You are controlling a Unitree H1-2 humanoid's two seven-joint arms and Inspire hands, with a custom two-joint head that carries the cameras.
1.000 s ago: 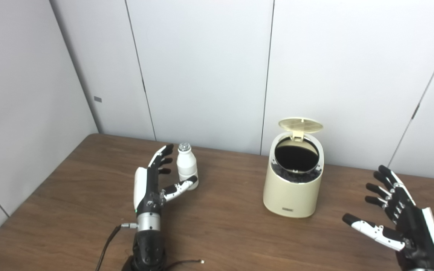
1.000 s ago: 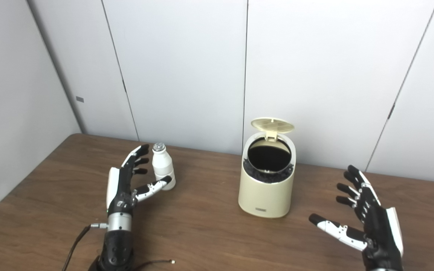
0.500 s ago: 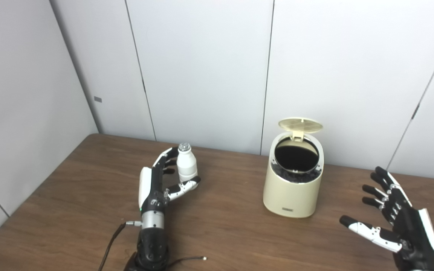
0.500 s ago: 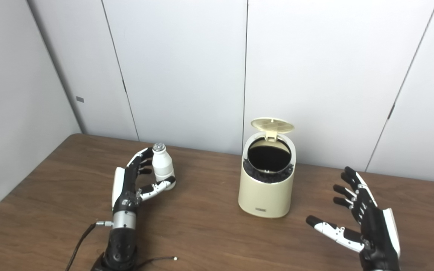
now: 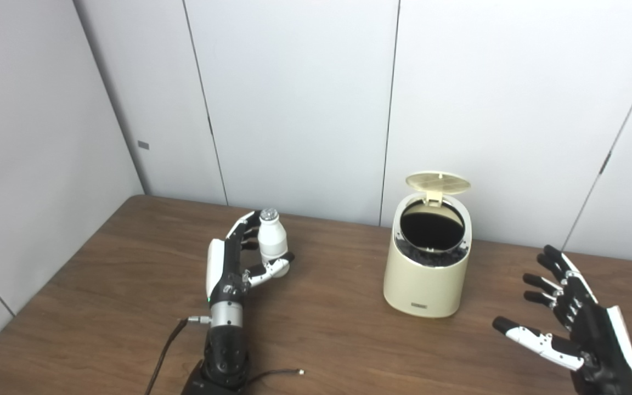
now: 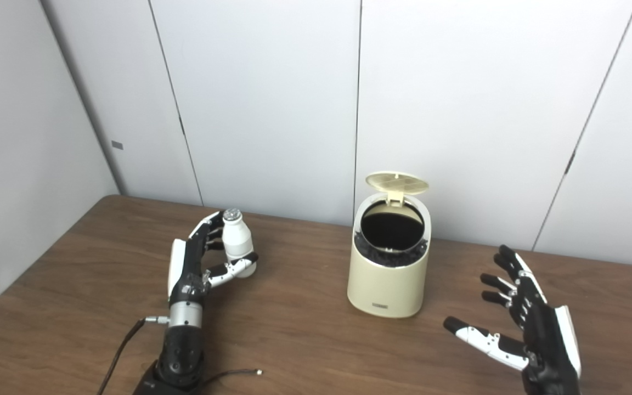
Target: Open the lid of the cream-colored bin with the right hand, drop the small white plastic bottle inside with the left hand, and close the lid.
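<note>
The small white plastic bottle [image 5: 272, 243] with a silver cap stands upright on the brown table [image 5: 327, 329], left of centre. My left hand [image 5: 236, 258] is part open around it, fingers behind it and thumb across its lower front. The cream-colored bin [image 5: 424, 280] stands to the right of centre. Its lid [image 5: 438, 182] is tipped up and back, so the dark inside shows. My right hand [image 5: 576, 323] is open with fingers spread, hovering low at the right, apart from the bin. The bottle also shows in the right eye view [image 6: 236, 241].
A dark cable [image 5: 162, 351] trails from my left wrist toward the table's front edge, and a thin loose wire [image 5: 283, 373] lies beside the forearm. Grey wall panels stand close behind the bin and along the left side.
My left hand has moved forward and right, and its fingers and thumb have started to close around the bottle. My right hand has shifted slightly to the left. The bin has not moved.
</note>
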